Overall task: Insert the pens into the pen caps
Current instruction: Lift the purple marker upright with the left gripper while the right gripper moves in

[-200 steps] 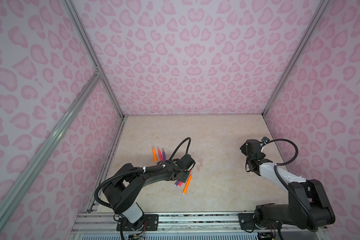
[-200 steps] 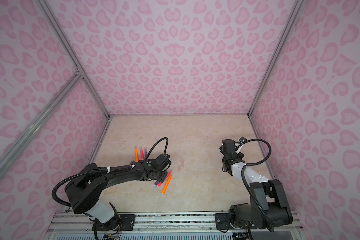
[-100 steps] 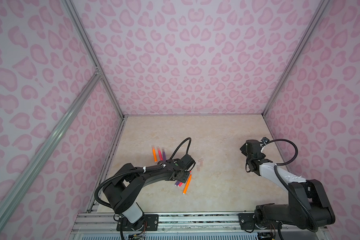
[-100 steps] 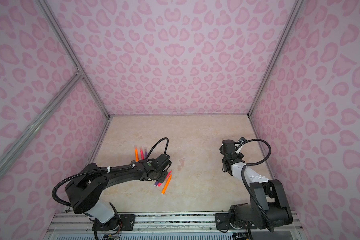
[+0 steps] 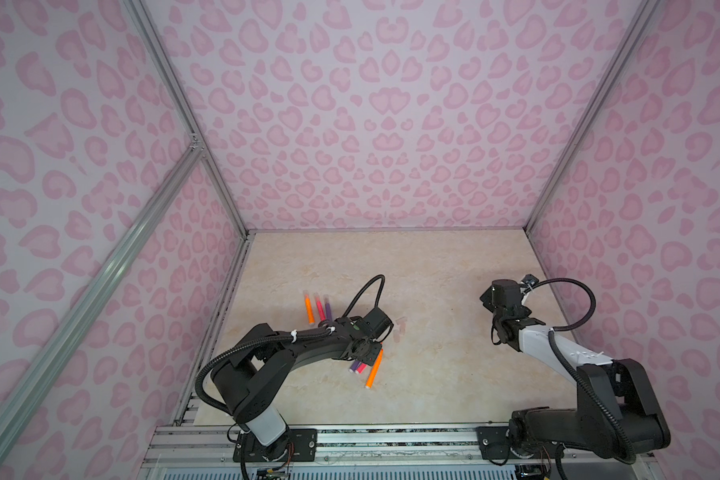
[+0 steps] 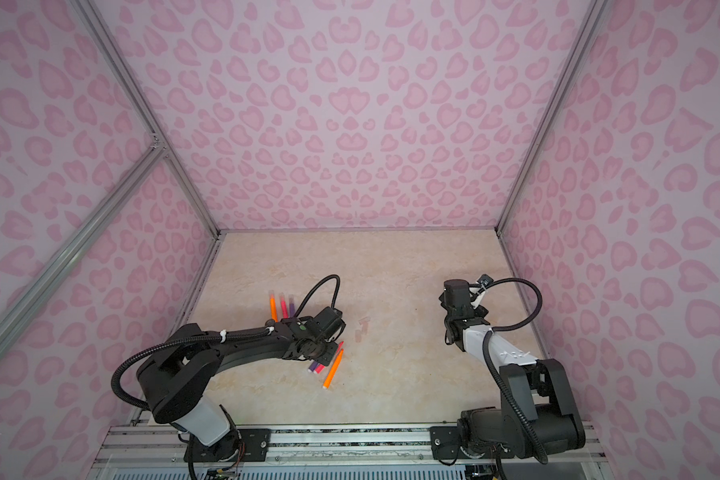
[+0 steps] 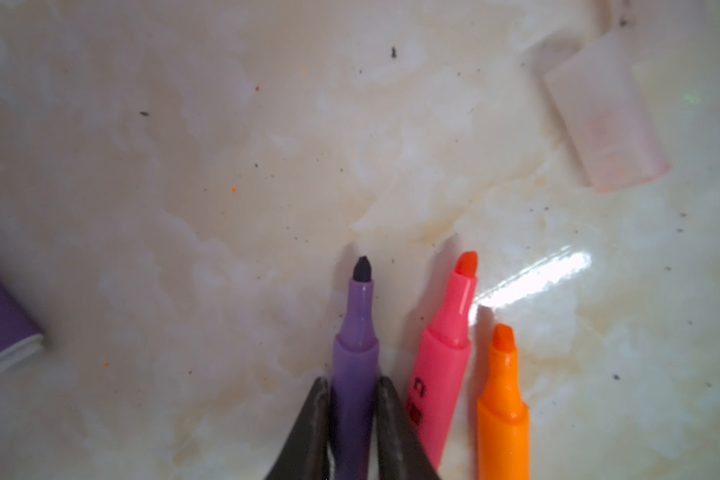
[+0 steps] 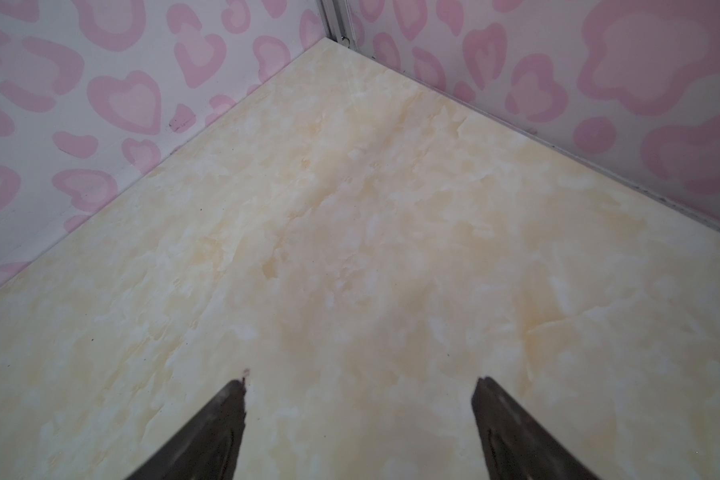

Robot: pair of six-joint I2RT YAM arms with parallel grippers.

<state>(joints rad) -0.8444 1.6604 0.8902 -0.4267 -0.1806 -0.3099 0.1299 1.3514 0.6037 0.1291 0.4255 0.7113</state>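
In the left wrist view my left gripper is shut on a purple pen, both jaws pressed to its barrel just behind the dark tip. Beside it on the beige surface lie a pink pen and an orange pen. A translucent pen cap lies apart, ahead of the tips. In both top views the left gripper covers the pens' front ends. Faint pen caps lie just right of it. My right gripper is open over bare surface, far right.
Three more pens, orange, pink and purple, lie side by side behind the left arm. Patterned pink walls enclose the surface on three sides. A metal rail runs along the front edge.
My left gripper's jaws have closed onto the purple pen. The left arm barely shifted, and the right arm has not moved.
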